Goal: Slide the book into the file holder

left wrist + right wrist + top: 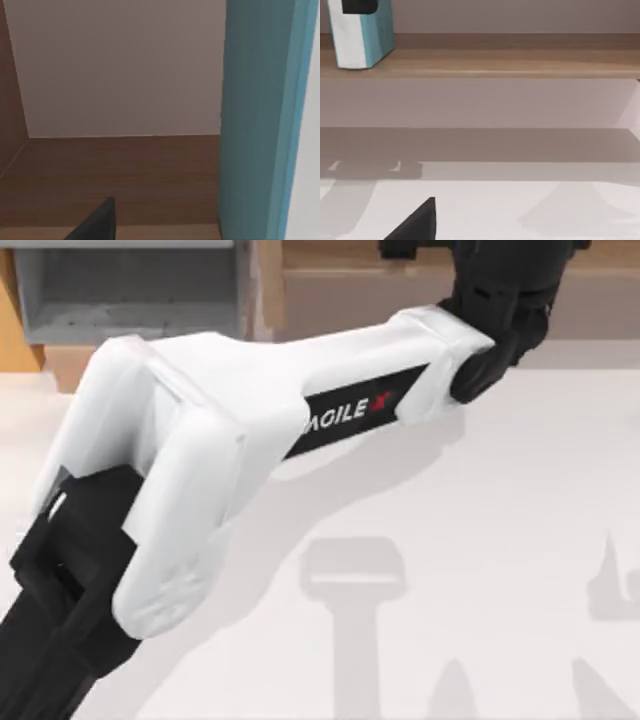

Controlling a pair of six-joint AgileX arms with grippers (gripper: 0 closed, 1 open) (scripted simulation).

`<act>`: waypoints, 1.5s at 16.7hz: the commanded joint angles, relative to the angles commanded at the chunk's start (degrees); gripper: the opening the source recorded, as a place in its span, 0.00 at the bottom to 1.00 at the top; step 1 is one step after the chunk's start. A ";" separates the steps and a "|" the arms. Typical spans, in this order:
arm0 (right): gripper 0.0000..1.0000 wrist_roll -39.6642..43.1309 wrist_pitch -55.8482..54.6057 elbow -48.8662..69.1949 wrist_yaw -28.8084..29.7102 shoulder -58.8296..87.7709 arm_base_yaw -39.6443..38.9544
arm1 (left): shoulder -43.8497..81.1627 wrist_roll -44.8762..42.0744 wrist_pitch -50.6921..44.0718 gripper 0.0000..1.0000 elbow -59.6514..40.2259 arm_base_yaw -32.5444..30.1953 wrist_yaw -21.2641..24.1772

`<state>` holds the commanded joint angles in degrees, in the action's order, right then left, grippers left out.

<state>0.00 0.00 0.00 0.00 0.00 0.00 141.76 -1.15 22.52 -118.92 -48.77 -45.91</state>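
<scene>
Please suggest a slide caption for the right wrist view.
Teal-blue book with white page edges upright on the long brown wooden shelf, gripped from above.

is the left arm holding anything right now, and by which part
The book, standing upright above the long brown wooden shelf, with a dark pincer part at its top end. The fingers' closure cannot be told.

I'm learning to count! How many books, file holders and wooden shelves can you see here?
book: 1
file holder: 1
wooden shelf: 1
Total: 3
</scene>
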 joint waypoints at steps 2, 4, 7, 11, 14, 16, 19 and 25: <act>1.00 0.00 0.00 0.00 0.00 0.00 0.00 | 4.32 0.27 0.00 1.00 -5.41 -0.72 -0.79; 1.00 0.00 0.00 0.00 0.00 0.00 0.00 | 7.02 0.44 -0.07 1.00 -8.78 -1.07 -1.22; 1.00 0.00 0.00 0.00 0.00 0.00 0.00 | 7.82 0.49 -0.10 1.00 -9.70 -1.15 -1.31; 1.00 0.00 0.00 0.00 0.00 0.00 0.00 | 7.75 0.50 -0.21 1.00 -9.68 -0.88 -1.12; 1.00 0.00 0.00 0.00 0.00 0.00 0.00 | 9.57 0.55 -1.79 1.00 -13.09 -0.58 -0.73; 1.00 0.00 0.00 0.00 0.00 0.00 0.00 | 11.25 0.60 -3.36 1.00 -16.31 -0.22 -0.35; 1.00 0.00 0.00 0.00 0.00 0.00 0.00 | 13.12 0.66 -5.24 1.00 -20.03 0.25 0.13; 1.00 0.00 0.00 0.00 0.00 0.00 0.00 | 13.28 0.66 -5.38 0.85 -20.30 0.28 0.16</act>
<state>0.00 0.00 0.00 0.00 0.00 0.00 155.03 -0.49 17.14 -139.22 -48.48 -45.74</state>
